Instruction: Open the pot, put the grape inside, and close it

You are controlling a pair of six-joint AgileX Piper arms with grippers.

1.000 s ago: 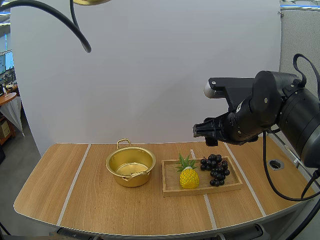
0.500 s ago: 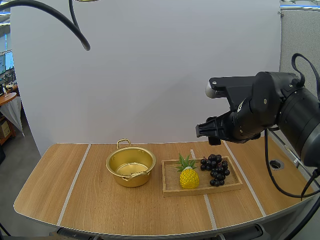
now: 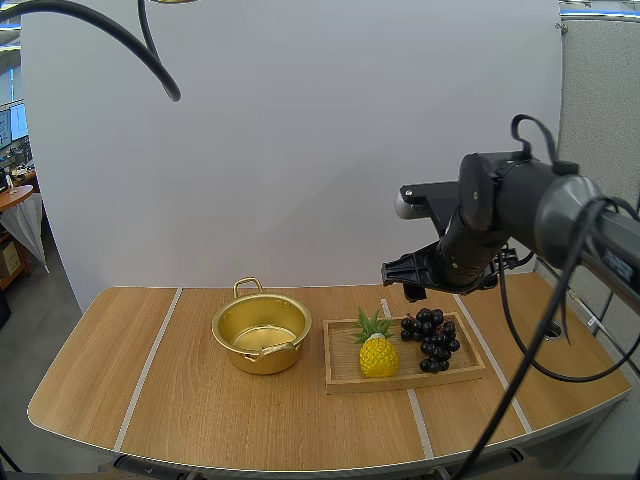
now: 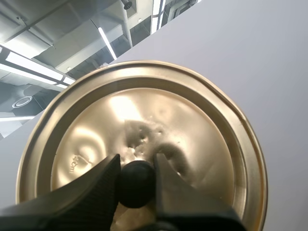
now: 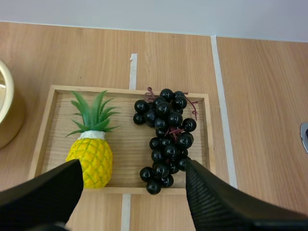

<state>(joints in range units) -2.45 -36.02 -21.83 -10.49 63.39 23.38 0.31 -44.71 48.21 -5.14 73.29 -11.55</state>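
Observation:
The gold pot stands open on the table, left of a wooden tray. On the tray lies a dark bunch of grapes. My right gripper hovers above the tray, open, its fingers wide apart, with the grapes below between them and untouched. My left gripper is raised high and is shut on the black knob of the gold lid, which hangs beyond the fingertips.
A yellow toy pineapple lies on the tray's left half, beside the grapes. The pot's rim is close to the tray's left end. A round hole is set in the table at the far right.
My right arm has reached forward and down, bringing its gripper closer above the tray and the grapes. The pot, tray and fruit have not moved.

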